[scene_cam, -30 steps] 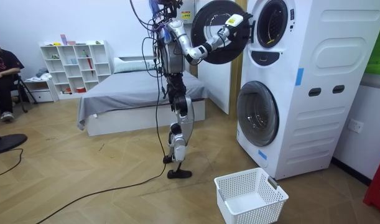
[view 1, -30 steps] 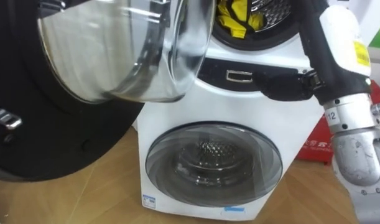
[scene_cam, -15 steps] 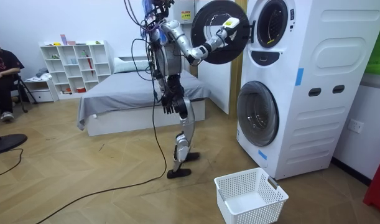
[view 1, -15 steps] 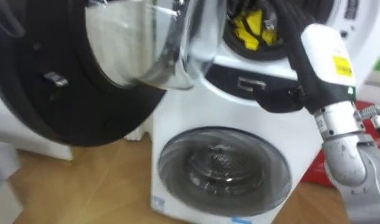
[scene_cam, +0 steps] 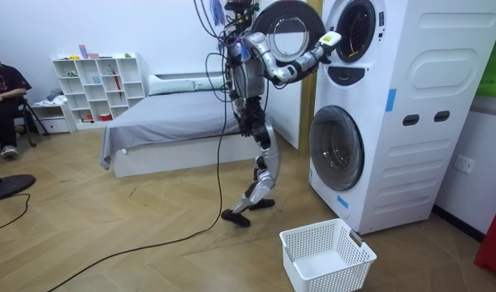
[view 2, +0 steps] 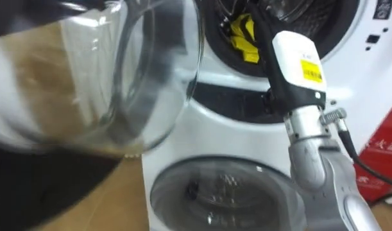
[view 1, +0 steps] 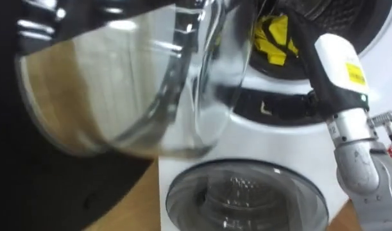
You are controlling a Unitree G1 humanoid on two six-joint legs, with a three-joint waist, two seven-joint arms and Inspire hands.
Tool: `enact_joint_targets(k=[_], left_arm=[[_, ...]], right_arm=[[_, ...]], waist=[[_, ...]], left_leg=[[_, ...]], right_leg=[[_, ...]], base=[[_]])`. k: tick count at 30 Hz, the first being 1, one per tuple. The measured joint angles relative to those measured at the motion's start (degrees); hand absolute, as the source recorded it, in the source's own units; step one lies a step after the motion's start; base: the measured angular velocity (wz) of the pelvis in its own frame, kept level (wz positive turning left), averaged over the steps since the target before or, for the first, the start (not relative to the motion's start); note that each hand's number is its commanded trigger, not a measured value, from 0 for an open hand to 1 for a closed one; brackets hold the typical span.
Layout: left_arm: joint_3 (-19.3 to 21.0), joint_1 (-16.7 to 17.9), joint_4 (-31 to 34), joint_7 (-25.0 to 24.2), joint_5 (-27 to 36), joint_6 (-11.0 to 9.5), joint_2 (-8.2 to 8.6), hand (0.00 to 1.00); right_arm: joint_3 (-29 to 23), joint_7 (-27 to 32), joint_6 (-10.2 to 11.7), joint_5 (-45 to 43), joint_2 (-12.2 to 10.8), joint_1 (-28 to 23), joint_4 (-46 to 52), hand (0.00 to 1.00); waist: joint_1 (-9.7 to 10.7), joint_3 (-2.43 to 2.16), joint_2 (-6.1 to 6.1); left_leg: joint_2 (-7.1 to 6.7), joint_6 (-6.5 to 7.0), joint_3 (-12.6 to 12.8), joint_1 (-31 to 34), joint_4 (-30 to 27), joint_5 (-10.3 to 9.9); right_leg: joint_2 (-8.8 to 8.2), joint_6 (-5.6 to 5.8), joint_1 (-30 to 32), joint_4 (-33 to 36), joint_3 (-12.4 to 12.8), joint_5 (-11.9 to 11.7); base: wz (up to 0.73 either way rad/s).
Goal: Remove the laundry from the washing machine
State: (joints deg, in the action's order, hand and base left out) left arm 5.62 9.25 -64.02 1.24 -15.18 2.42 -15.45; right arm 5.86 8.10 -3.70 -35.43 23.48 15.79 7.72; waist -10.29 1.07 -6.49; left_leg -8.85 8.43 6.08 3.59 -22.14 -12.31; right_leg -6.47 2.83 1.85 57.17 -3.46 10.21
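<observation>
1. The left hand [scene_cam: 246, 126] hangs beside the robot's hip, to the room view's left of the washing machine [scene_cam: 394, 113]. It cannot be told whether its fingers are curled or relaxed.
2. The open door [view 1: 119, 83] is the round door of the washing machine's upper drum. It is swung out to the left of the opening, with its clear glass bowl bulging toward the camera.
3. The yellow clothes [view 1: 272, 35] lie inside the upper drum of the washing machine, just behind the rim of the opening.
4. The right hand [scene_cam: 335, 37] is raised to the mouth of the upper drum, its forearm running up just beside the yellow clothes. Its fingers are at the opening, but the hand is open and grasps nothing.
5. The lower door [view 1: 247, 199] is closed, directly beneath the upper drum.
6. The basket [scene_cam: 326, 255] is white and stands on the floor before the washing machine's foot.
</observation>
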Motion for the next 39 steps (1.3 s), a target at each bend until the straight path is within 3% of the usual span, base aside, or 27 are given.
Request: enact_joint_targets(k=[2,3,4,5,6,7,8,9,10,11,13,17,22,24,28,30,34,39], left_arm=[[-1.34,-1.01,0.03,0.55,-0.11,0.02,-0.57,0.00],[-1.68,-1.43,-0.04,0.71,-0.11,0.02,-0.56,0.00],[-1.91,-2.06,0.12,0.75,-0.10,0.08,-0.36,0.00],[-1.94,-1.96,0.28,0.85,-0.08,0.08,-0.26,0.00],[-2.16,-2.19,0.22,1.08,0.01,0.47,-0.14,0.00],[-2.23,-1.63,0.32,1.78,-0.01,0.43,-0.07,0.00],[-2.23,-1.45,0.32,2.10,-0.02,0.45,0.00,0.00],[-2.34,-0.91,0.34,2.48,-0.01,0.45,0.24,0.00],[-2.34,-0.39,0.17,2.65,0.03,0.41,0.62,0.00],[-2.34,-0.28,-0.05,2.67,0.05,0.41,0.72,0.00],[-2.27,-0.14,-0.43,2.88,0.01,0.67,0.38,0.00],[-1.98,0.22,-1.39,2.91,-0.07,1.00,0.62,0.00],[-1.27,2.79,-1.13,1.87,-0.19,1.57,1.83,0.00],[-1.29,2.90,-1.13,1.54,-0.24,2.27,2.07,0.00],[-1.29,2.52,-0.08,0.65,-0.26,2.34,3.36,0.00],[-1.23,2.52,0.11,0.20,-0.30,2.34,3.41,0.00],[-1.27,2.53,0.46,-0.75,-0.35,3.00,3.56,0.00],[-1.22,2.57,0.46,-0.73,-0.35,3.75,3.36,0.00]], right_arm=[[-0.73,0.01,-0.02,-0.76,-0.01,-0.25,-0.56,0.00],[-1.11,-0.01,-0.19,-0.72,0.16,-0.24,-0.61,0.00],[-1.41,-0.04,-0.41,-0.32,0.21,-0.34,-0.50,0.00],[-2.26,-0.48,-0.09,0.30,0.17,-0.76,1.04,0.00],[-2.88,-1.36,0.46,0.60,1.07,-2.31,2.68,0.00],[-2.46,-2.23,1.52,0.69,1.73,-3.75,3.51,0.00],[-2.46,-2.24,2.00,0.74,1.70,-4.35,3.59,0.00],[-2.44,-2.23,2.47,0.89,1.68,-4.93,3.53,0.00],[-2.20,-2.50,3.14,1.70,1.71,-5.32,3.76,0.00],[-1.96,-2.74,3.57,2.14,1.72,-5.32,4.14,0.00],[-1.57,-3.53,5.23,4.03,1.71,-5.29,5.18,0.00],[-1.22,-5.78,6.43,4.62,1.69,-5.27,6.40,0.00],[-0.46,-8.27,7.70,4.64,1.71,-5.22,8.78,0.00],[-0.32,-8.27,8.00,4.65,1.63,-5.22,8.77,0.00],[-0.20,-8.28,8.03,4.08,1.33,-4.87,8.24,0.00],[-0.20,-8.26,7.91,3.86,1.26,-4.77,7.72,0.00],[-0.30,-7.96,7.43,3.33,1.25,-4.70,7.36,0.00],[-0.31,-7.48,7.24,1.88,1.25,-4.70,7.67,0.00]], waist=[[1.28,-0.12,-0.09],[1.61,-0.10,-0.30],[2.56,0.01,-0.09],[2.98,0.00,0.05],[3.33,0.00,0.18],[4.04,-0.01,0.17],[4.36,0.00,0.17],[5.03,-0.01,0.55],[5.10,-0.26,1.43],[5.07,-0.27,1.91],[5.13,-0.27,2.19],[4.94,-0.25,2.48],[3.79,-0.44,2.27],[3.86,-0.46,2.22],[3.51,-0.52,2.02],[3.19,-0.51,1.71],[2.99,-0.85,1.08],[3.64,-0.85,1.22]], left_leg=[[0.16,0.27,-2.11,-1.60,1.30,-0.63],[0.41,0.29,-3.03,-2.41,2.10,-0.66],[0.91,0.31,-4.12,-3.23,2.92,-0.86],[1.19,0.28,-4.63,-3.68,3.29,-1.06],[1.55,0.09,-5.74,-5.38,4.37,-1.26],[1.79,-0.17,-6.26,-7.51,5.86,-1.49],[1.85,-0.31,-6.44,-8.41,6.48,-1.77],[2.22,-0.59,-6.75,-9.81,6.45,-2.72],[3.00,-1.01,-6.80,-10.86,6.56,-3.49],[3.46,-1.35,-6.68,-11.12,6.62,-3.76],[4.43,-2.33,-6.38,-11.18,6.80,-4.33],[6.25,-3.59,-6.38,-11.86,6.73,-5.19],[9.43,-5.89,-6.40,-11.71,4.73,-7.41],[10.08,-6.53,-6.67,-11.37,3.64,-8.05],[9.85,-7.27,-7.81,-11.12,3.81,-7.61],[9.83,-7.34,-7.88,-11.10,4.10,-7.51],[10.06,-7.00,-8.14,-10.00,4.93,-6.71],[9.74,-6.92,-8.12,-9.39,5.22,-6.18]], right_leg=[[0.63,-1.69,3.04,1.78,-0.59,2.20],[1.43,-2.79,6.55,0.85,-0.98,5.10],[2.16,-3.50,9.85,-2.85,-1.23,7.11],[2.82,-3.59,11.42,-5.44,-1.22,7.42],[3.92,-3.68,12.97,-13.08,-0.99,7.16],[4.47,-3.55,12.94,-21.95,0.20,5.14],[4.68,-3.21,12.78,-26.37,0.46,3.51],[4.71,-3.66,11.93,-32.28,-0.01,-1.41],[5.53,-4.40,10.26,-34.61,-0.43,-3.64],[6.12,-4.52,9.64,-35.61,-0.48,-4.01],[7.38,-6.00,8.87,-37.76,-0.61,-7.76],[8.93,-7.08,7.53,-39.19,-1.36,-8.01],[12.14,-8.05,6.38,-40.54,-1.32,-7.12],[12.54,-8.58,6.16,-40.47,-2.01,-6.77],[12.57,-8.32,6.01,-40.67,-2.63,-6.95],[12.56,-8.12,6.03,-40.85,-2.77,-7.08],[12.62,-6.20,5.89,-43.67,-3.15,-8.58],[12.46,-5.87,5.70,-44.94,-2.88,-10.12]], base=[[0.38],[0.43],[0.45],[0.46],[0.29],[0.23],[0.15],[0.04],[-0.04],[-0.18],[-0.18],[0.01],[-0.02],[0.12],[0.16],[0.02],[0.06],[0.01]])
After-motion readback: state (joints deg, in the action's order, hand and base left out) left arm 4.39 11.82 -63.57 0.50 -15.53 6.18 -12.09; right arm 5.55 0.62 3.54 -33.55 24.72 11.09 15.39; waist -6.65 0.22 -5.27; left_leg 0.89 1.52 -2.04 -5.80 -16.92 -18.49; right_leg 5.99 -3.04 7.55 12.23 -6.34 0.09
